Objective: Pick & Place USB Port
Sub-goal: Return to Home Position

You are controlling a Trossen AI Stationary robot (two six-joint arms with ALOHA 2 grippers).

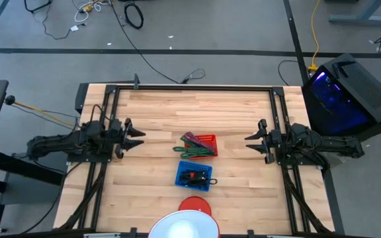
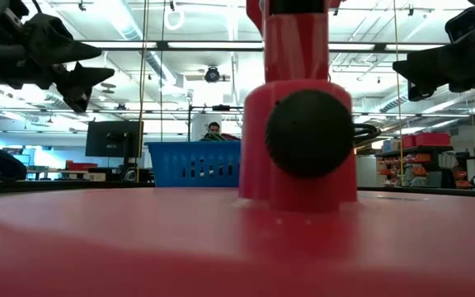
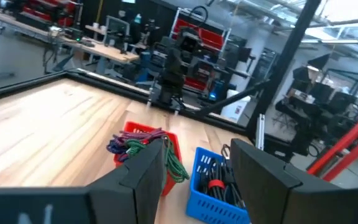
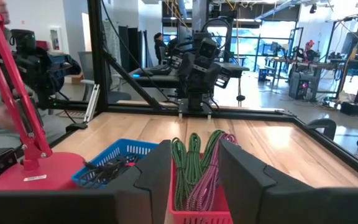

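A blue basket (image 1: 194, 174) of dark cables and plugs stands at the table's middle, toward the near edge; the USB port cannot be told apart among them. Just beyond it a red basket (image 1: 204, 143) holds green and purple cords (image 4: 197, 163). My left gripper (image 1: 137, 140) hovers open at the table's left, pointing level toward the baskets, with nothing between its fingers (image 3: 143, 177). My right gripper (image 1: 249, 142) hovers open at the table's right, facing it, also with nothing in it (image 4: 194, 177). Both are well above the table and apart from the baskets.
A red lamp base (image 1: 194, 205) and its white head (image 1: 185, 228) stand at the near edge, right in front of the blue basket (image 2: 192, 163). Black frame rails (image 1: 197, 88) run along the table's far, left and right sides. Bare wood lies between each gripper and the baskets.
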